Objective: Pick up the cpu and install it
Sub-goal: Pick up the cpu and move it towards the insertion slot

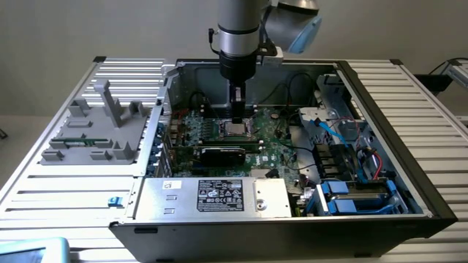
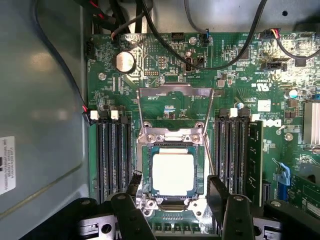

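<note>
The cpu (image 2: 173, 174), a square chip with a pale silver top, lies flat inside the dark socket (image 2: 146, 170) on the green motherboard (image 2: 235, 75). The socket's metal load frame (image 2: 175, 92) is swung open behind it. My gripper (image 2: 175, 189) hangs just above the socket, open, with one black finger (image 2: 134, 183) on each side of the chip and a gap between each finger and its edges. In the exterior view the gripper (image 1: 238, 119) points straight down into the open computer case (image 1: 365, 87), right over the cpu (image 1: 235, 130).
Memory slots (image 2: 112, 155) flank the socket, and a memory stick (image 2: 255, 150) stands in one of them. Black cables (image 2: 165, 45) cross the board behind the socket. A grey fixture (image 1: 98, 131) sits on the table at the exterior view's left, and a power supply (image 1: 219, 196) sits at the case front.
</note>
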Robot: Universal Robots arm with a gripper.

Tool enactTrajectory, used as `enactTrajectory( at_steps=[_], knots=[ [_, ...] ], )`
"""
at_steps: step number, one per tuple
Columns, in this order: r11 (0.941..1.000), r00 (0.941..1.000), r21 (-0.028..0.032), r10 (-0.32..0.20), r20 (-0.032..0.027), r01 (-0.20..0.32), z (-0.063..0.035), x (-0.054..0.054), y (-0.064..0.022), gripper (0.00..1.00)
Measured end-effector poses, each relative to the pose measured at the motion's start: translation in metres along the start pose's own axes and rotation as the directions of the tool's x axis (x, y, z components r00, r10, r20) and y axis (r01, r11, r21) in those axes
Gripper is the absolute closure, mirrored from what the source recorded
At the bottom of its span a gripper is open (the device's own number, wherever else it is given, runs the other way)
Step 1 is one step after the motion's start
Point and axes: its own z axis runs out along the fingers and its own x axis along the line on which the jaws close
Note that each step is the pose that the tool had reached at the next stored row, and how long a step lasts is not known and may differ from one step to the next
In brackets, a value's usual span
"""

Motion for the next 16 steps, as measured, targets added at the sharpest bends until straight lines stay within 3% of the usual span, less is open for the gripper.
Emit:
enactTrajectory(
  at_steps=[10, 16],
  knots=[
    [1.0, 1.0, 0.0, 0.0, 0.0001, 0.0, -0.0417, 0.0, 0.0018, 0.36],
    [1.0, 1.0, -0.0001, 0.0, -0.0001, 0.0, -0.0445, 0.0, 0.0019, 0.36]
  ],
)
